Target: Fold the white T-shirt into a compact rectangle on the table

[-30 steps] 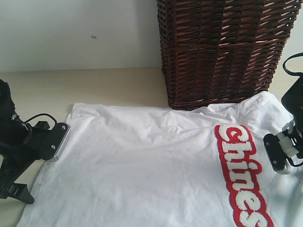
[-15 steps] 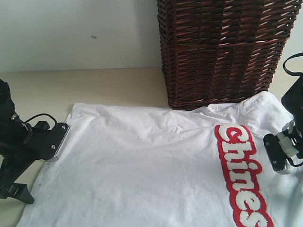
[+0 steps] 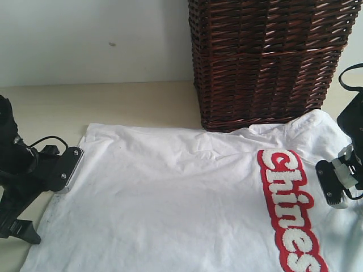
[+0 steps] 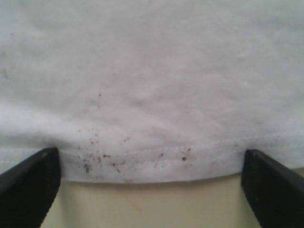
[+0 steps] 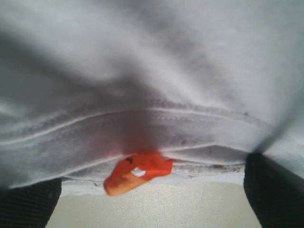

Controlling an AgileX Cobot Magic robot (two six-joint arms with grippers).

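A pale beige counter (image 3: 130, 102) runs back to a plain white wall (image 3: 85, 39). My left gripper (image 3: 67, 169) sits low at the left edge of the white T-shirt (image 3: 181, 192). Its jaws are spread wide, the hem shows between them and nothing is clamped. Dark specks (image 4: 95, 159) dot that hem. My right gripper (image 3: 334, 184) is at the shirt's right edge, jaws likewise apart and holding nothing, and a small orange tag (image 5: 135, 173) pokes out from under the seam just ahead of it. The shirt lies spread out and unfolded across the near counter, with red-outlined lettering (image 3: 289, 209) running down its right side. Its far edge reaches the foot of a dark brown wicker basket (image 3: 266, 62) standing at the far right.
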